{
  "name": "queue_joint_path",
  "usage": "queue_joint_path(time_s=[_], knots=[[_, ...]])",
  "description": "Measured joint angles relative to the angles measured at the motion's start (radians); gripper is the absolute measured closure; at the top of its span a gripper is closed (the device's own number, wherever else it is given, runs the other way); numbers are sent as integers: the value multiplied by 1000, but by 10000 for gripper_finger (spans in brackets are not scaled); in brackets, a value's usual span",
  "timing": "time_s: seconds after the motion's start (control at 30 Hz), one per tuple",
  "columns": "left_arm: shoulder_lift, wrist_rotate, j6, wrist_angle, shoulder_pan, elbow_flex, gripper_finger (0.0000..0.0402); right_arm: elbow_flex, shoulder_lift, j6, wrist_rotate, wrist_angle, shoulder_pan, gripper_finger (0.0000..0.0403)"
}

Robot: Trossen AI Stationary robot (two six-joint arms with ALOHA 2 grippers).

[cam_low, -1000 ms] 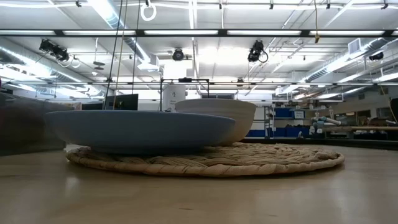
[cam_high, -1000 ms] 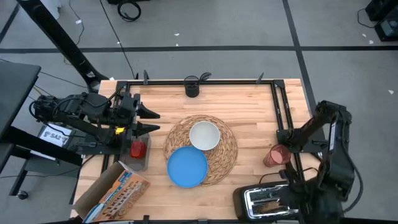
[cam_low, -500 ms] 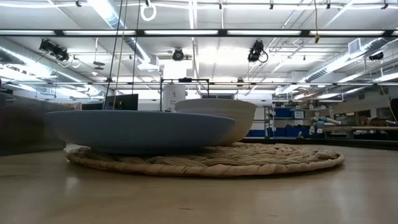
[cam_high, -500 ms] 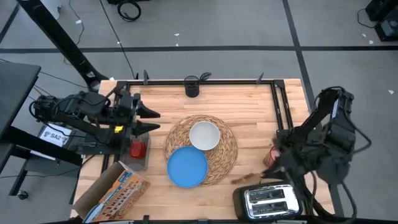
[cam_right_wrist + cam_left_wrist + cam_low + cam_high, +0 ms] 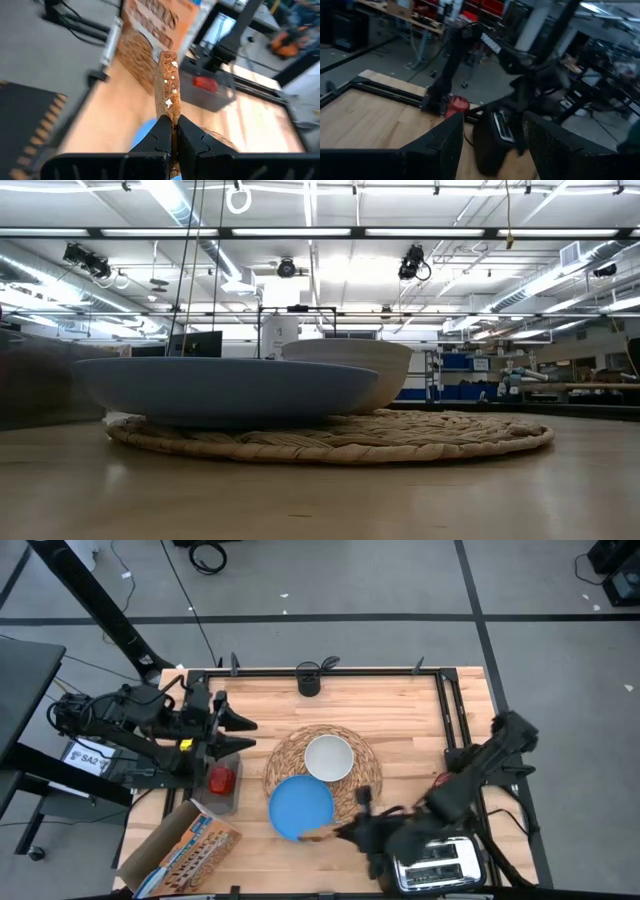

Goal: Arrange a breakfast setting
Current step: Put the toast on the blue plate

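Wooden table (image 5: pixel 400 710): your straw placemat (image 5: pixel 365 775) carries blue plate (image 5: pixel 295 805), white bowl (image 5: pixel 328 757). Right gripper (image 5: pixel 172 131) pinches toast slice (image 5: pixel 166 86) edgewise, long axis running away from fingers, at plate's near rim. Risk: thin pinch lets toast slip short of plate. Left gripper (image 5: pixel 243 735) spread, empty, beside table's left edge.

The round woven straw placemat (image 5: pixel 352 755) lies in the middle of the table. On it are the white bowl (image 5: pixel 328 757) and the blue plate (image 5: pixel 298 806). The toast slice (image 5: pixel 166 85) is held upright at the plate's edge. The red apple (image 5: pixel 220 780) lies left; the translucent red cup (image 5: pixel 456 106) stands right.
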Motion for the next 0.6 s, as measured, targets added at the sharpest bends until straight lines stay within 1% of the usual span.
queue_joint_path(time_s=[0.13,0.23,0.4,0.5,0.6], knots=[[-21,32,36,-43,0,0,193,0,100,-66,61,31,-41,388],[-54,32,4,-102,0,0,194,0,151,-88,113,41,-67,388],[-96,-8,-62,-224,0,0,194,0,204,-123,122,50,-113,388],[-105,-13,-61,-267,0,0,194,0,227,-167,118,52,-135,388],[-105,-18,-44,-283,1,0,194,0,257,-247,96,53,-155,388]])
